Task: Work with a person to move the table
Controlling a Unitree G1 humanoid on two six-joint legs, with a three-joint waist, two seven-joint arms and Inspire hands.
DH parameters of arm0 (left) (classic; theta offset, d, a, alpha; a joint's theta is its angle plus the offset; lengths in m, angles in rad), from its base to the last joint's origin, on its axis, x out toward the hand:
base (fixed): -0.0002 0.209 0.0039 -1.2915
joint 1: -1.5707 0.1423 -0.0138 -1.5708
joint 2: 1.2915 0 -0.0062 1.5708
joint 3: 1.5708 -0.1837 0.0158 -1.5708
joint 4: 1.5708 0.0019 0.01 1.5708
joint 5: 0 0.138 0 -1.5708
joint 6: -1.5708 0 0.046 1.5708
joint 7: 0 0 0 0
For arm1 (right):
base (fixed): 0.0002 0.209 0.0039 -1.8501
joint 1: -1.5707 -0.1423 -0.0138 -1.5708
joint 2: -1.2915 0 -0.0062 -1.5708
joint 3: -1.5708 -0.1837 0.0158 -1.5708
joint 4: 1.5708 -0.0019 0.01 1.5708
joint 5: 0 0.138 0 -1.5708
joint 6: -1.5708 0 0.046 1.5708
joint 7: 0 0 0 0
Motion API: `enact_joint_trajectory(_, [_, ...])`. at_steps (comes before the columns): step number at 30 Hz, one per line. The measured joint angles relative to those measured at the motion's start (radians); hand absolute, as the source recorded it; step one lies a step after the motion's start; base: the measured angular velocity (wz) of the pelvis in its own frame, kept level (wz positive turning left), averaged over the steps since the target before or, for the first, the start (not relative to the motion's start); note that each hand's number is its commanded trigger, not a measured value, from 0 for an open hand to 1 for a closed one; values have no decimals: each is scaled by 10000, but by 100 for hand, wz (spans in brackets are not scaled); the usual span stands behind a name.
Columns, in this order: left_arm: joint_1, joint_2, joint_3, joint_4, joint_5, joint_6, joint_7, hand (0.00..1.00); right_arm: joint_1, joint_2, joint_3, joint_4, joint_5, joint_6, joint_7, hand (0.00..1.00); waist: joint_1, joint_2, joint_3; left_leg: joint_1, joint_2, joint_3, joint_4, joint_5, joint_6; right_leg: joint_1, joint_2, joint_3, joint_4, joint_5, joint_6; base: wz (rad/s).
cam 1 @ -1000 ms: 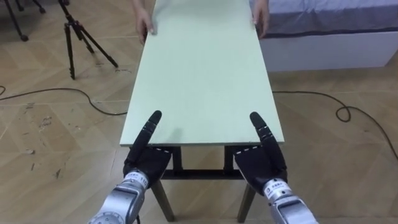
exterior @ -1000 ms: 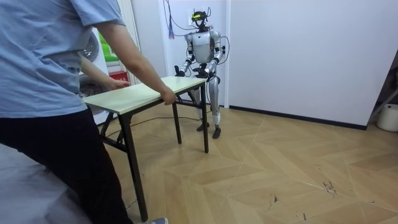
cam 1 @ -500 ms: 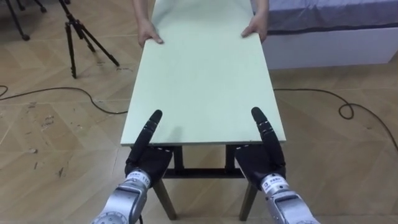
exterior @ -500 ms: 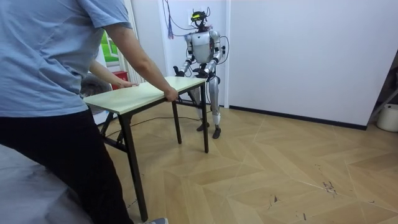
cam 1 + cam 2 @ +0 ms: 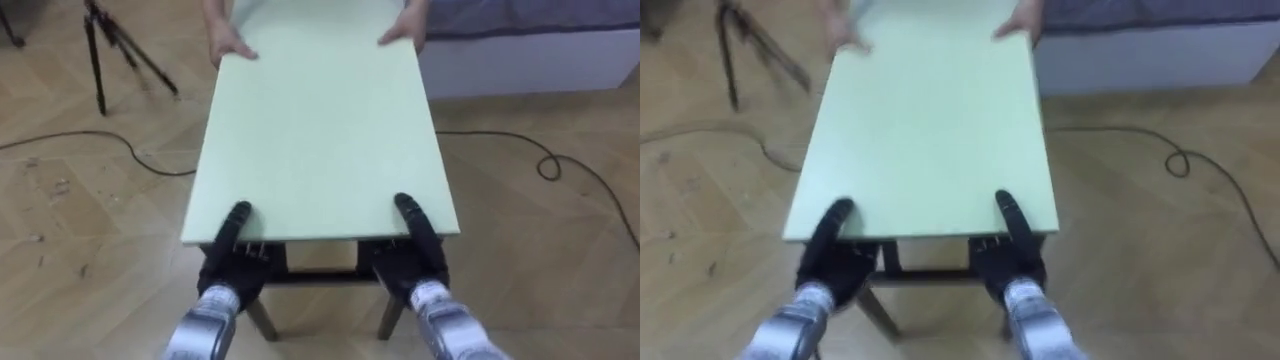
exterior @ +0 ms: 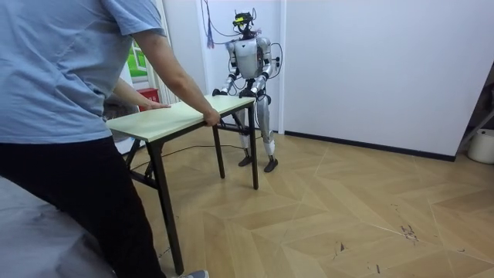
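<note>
While the robot stands at one short end of the pale green rectangular table on dark legs (image 5: 315, 130), a person in a light blue shirt (image 6: 62, 69) stands at the opposite short end, and the table stretches lengthwise between them. The robot's left hand (image 5: 235, 262) sits at the near short edge close to the near left corner, its dark palm just below the edge and a part of it reaching up onto the top. The right hand (image 5: 408, 262) mirrors it close to the near right corner, likewise touching the top from the edge. Most of each hand lies beneath the tabletop, so I cannot tell whether either one clasps the edge or merely rests against it. Toward the far short edge the person's one hand (image 5: 228, 45) lies on the left long edge and the person's other hand (image 5: 402, 35) on the right long edge, both in contact with the top. In the room view the person leans over that end with arms stretched down to the table, and the robot stands upright at the other end, near a white wall. Beside the table's left long edge, well apart from it, a black tripod (image 5: 100, 50) stands on the herringbone wooden floor (image 5: 90, 240), with a black cable (image 5: 80, 140) curving across the boards. Off the far right corner sits a white bed base (image 5: 520, 60).
</note>
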Motion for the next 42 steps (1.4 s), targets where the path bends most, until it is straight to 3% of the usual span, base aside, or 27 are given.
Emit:
enact_joint_trajectory(2, [-65,-15,-49,-15,232,-9,10,100,-3,67,-38,0,-6,-224,-169,100,-14,-151,-15,-42,-59,248,-33,37,62,-4,-48,-80,-20,-25,41,13])
enact_joint_trajectory(8, [-52,-150,-88,-13,441,-4,103,100,-12,-2,-97,-1,-12,-274,-279,100,-112,-210,-31,-31,-323,369,-9,70,142,33,-222,-84,22,-144,237,3])
enact_joint_trajectory(19, [16,-231,-155,-215,496,5,113,100,186,-127,-20,-738,-12,-452,-991,100,-7,-201,-39,23,-348,558,63,70,142,129,-241,11,26,-189,288,0])
enact_joint_trajectory(24, [343,-234,-213,-784,532,48,110,100,413,-199,-16,-1252,-61,-465,-1053,100,24,-204,-107,49,-344,623,63,70,142,143,-242,34,29,-189,288,-1])
enact_joint_trajectory(26, [608,-231,-207,-1241,687,129,110,100,621,-278,-22,-1646,-85,-360,-1053,100,24,-198,-169,48,-344,626,64,70,142,148,-244,32,29,-189,288,0])
enact_joint_trajectory(32, [932,-211,-18,-1704,932,548,-20,100,1170,-293,-133,-2332,-141,-154,-1050,100,98,-179,-187,48,-342,705,125,69,143,142,-264,51,118,-207,295,0])
enact_joint_trajectory(42, [1977,-215,-203,-2775,1505,644,-43,100,2667,-261,88,-3529,-278,-234,-398,100,258,-209,-210,34,-340,756,129,-10,267,115,-256,41,115,-227,322,0])
